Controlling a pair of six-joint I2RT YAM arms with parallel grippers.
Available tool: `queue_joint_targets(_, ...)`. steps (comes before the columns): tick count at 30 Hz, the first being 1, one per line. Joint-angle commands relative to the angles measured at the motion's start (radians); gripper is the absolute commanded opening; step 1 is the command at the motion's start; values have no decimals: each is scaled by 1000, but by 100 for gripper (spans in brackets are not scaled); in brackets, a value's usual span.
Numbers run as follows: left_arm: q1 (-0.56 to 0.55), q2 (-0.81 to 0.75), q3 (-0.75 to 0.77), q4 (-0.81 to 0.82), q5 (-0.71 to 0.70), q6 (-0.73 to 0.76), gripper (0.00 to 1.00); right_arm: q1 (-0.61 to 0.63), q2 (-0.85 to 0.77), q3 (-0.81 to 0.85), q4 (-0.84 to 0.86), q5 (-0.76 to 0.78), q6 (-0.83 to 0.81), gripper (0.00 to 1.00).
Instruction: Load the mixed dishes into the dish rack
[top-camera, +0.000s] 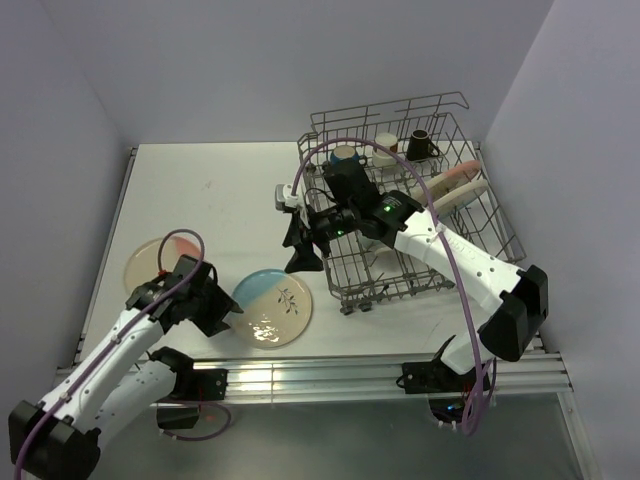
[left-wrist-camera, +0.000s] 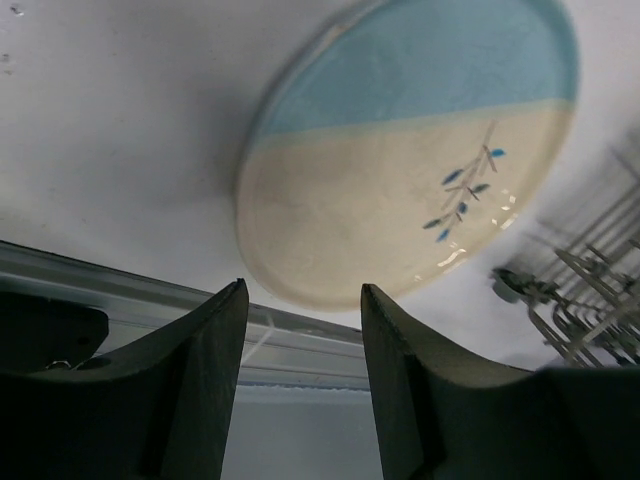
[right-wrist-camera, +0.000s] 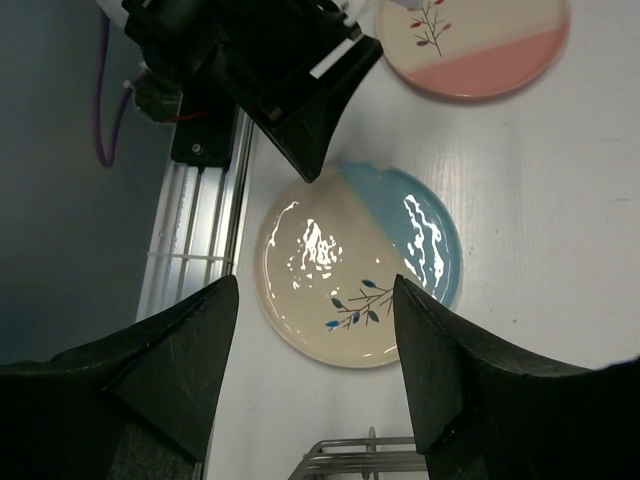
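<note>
Plate (top-camera: 273, 306), blue-cream, lies between low left gripper (top-camera: 233, 312) and raised right gripper (top-camera: 303, 260).

Four plates (top-camera: 272, 306), one dish rack (top-camera: 390, 107)

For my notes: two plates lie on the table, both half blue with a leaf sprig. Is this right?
No. The blue plate fits, but the pink plate is half pink, not blue, as the right wrist view shows. Both lie on the table and bear a sprig.

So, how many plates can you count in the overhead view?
4: a blue plate on the table, a pink plate left of it, two plates leaning together in the dish rack; others may be hidden.
</note>
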Motion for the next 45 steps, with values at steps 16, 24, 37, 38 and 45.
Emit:
queue_joint_targets(16,-148,275,-187,241,-83,-113,26,-3,-28,-51,91,-84,50,69)
queue_joint_targets(24,-171,206,-163,251,-149,-155,0,-3,-16,-24,38,-130,-29,69)
queue_joint_targets(37,-20,81,-57,283,-34,-94,0,184,2,-96,-126,146,-616,71)
queue_joint_targets(38,-4,78,-53,295,-18,-88,0,231,10,-103,-85,193,-580,71)
queue_joint_targets(45,155,74,-29,337,124,-6,0,379,93,-200,197,436,-320,77)
